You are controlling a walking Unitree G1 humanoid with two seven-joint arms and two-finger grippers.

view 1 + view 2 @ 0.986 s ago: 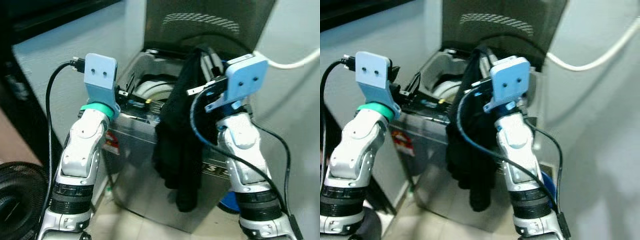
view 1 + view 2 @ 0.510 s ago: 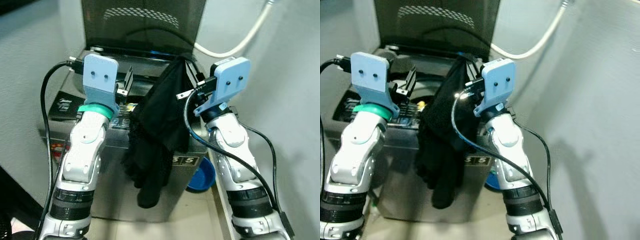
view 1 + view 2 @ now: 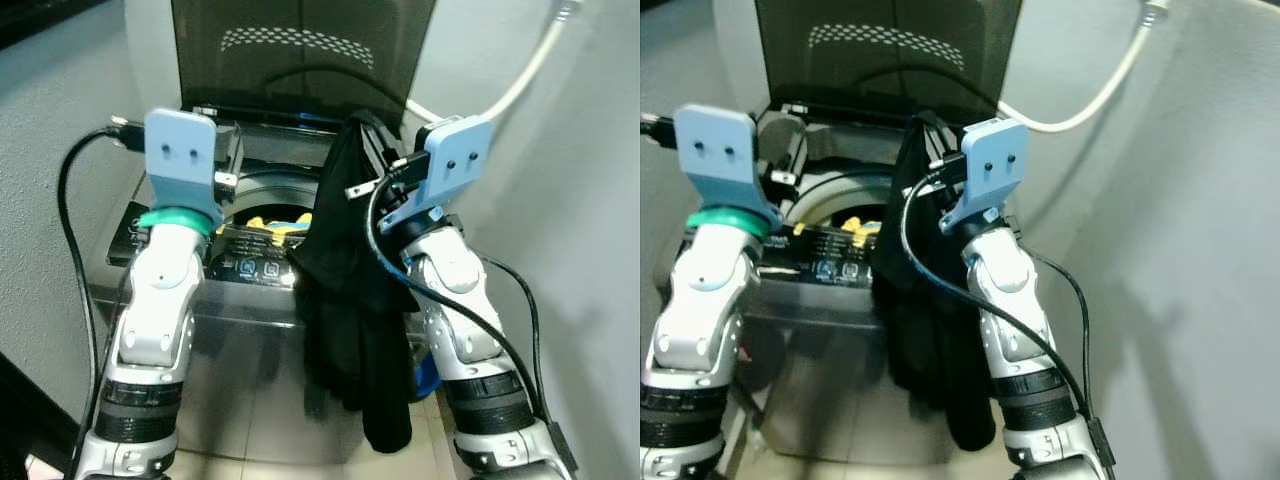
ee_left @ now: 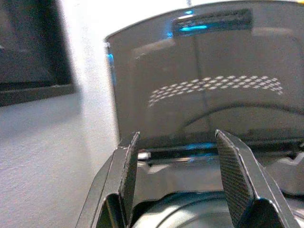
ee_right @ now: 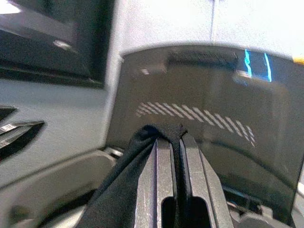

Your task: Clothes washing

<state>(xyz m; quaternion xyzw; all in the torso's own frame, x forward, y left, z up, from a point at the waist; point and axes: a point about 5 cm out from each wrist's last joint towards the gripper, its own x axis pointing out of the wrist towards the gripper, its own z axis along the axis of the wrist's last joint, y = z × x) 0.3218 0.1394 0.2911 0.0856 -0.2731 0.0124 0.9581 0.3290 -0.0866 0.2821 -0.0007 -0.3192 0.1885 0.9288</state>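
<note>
**Black garment held at the washer's mouth**

While my left gripper (image 4: 178, 183) waits, fingers spread and empty, above the washing machine (image 3: 250, 265), my right gripper (image 5: 176, 142) pinches the black garment (image 3: 350, 290) by its top edge. Soft, light, limp, I judge; it hangs lengthwise straight down the front.

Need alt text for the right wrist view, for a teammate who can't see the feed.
The right gripper is shut on a black garment draped over its fingertips. Beyond it stands the washing machine's raised dark lid against a white wall.
</note>
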